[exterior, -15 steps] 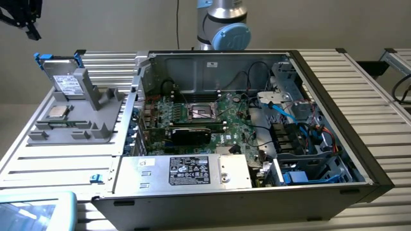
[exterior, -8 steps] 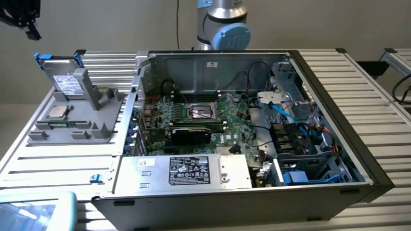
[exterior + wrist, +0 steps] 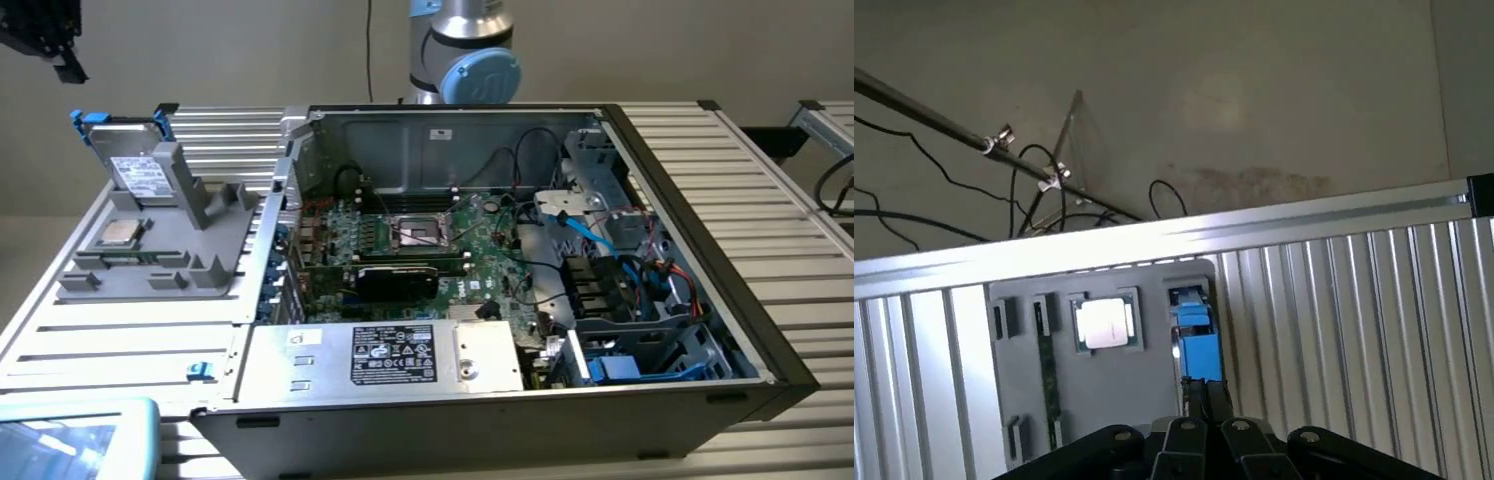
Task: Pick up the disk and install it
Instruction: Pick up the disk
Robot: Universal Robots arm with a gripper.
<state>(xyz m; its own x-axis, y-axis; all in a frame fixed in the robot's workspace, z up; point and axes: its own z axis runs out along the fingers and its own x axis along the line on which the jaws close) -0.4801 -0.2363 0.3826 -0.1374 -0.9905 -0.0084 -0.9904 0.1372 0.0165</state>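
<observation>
In the exterior view, take the grey holder (image 3: 200, 265) as your reference. The disk (image 3: 134, 165) stands upright in a slot at the holder's far end, blue frame uppermost and white label facing you. The processor chip (image 3: 120, 232) lies flat on the holder just in front of it. The open computer case (image 3: 441, 135) sits right beside the holder, on the exterior view's right. The drive bay (image 3: 641, 340) at the case's side away from the holder shows no disk that you can make out. High above the holder's far end, the dark shape looks to be the gripper (image 3: 64, 68), well clear of everything.

In the wrist view you look down on the holder (image 3: 1144, 400). The disk (image 3: 1194, 335) shows edge-on as a blue block in its slot, next to the chip (image 3: 1104, 323). The gripper (image 3: 1206, 395) has its tips pressed together on nothing and lined up roughly over the disk.

Judge the task as barely begun: the disk is not yet grasped or lifted, and the install into the case is all left to do.
</observation>
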